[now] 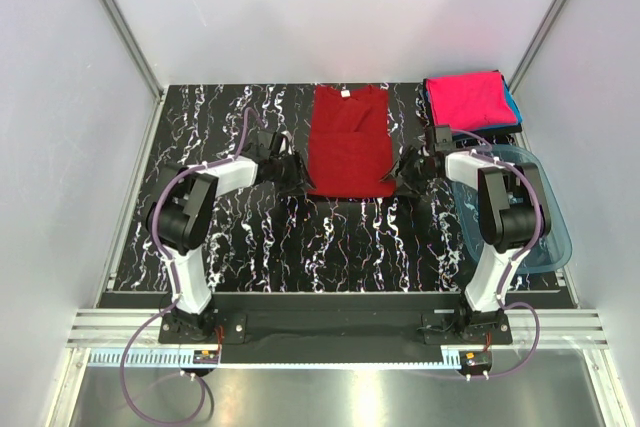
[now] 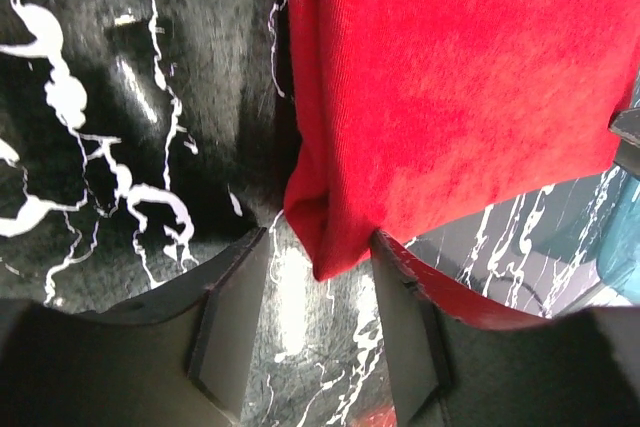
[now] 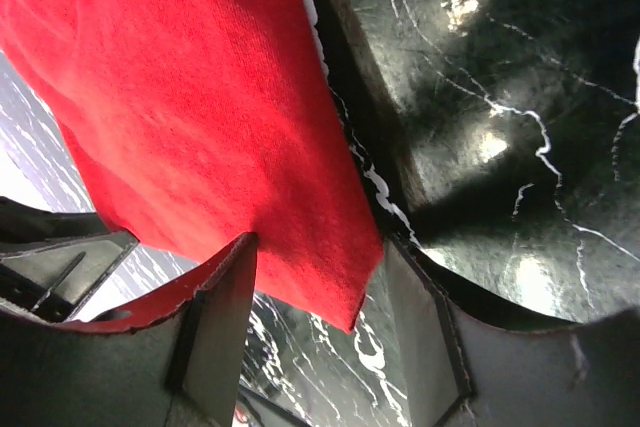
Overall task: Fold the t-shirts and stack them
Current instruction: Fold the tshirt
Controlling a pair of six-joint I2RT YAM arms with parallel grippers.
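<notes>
Red t-shirt [image 1: 347, 142] has near corners inside left tool [image 2: 318, 277] and right tool [image 3: 318, 272].

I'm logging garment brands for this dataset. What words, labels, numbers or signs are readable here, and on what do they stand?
No text can be read.
White neck label on the dark red t-shirt: too small to read.
Pink t-shirt, blue tub, marbled table: no print visible.
</notes>
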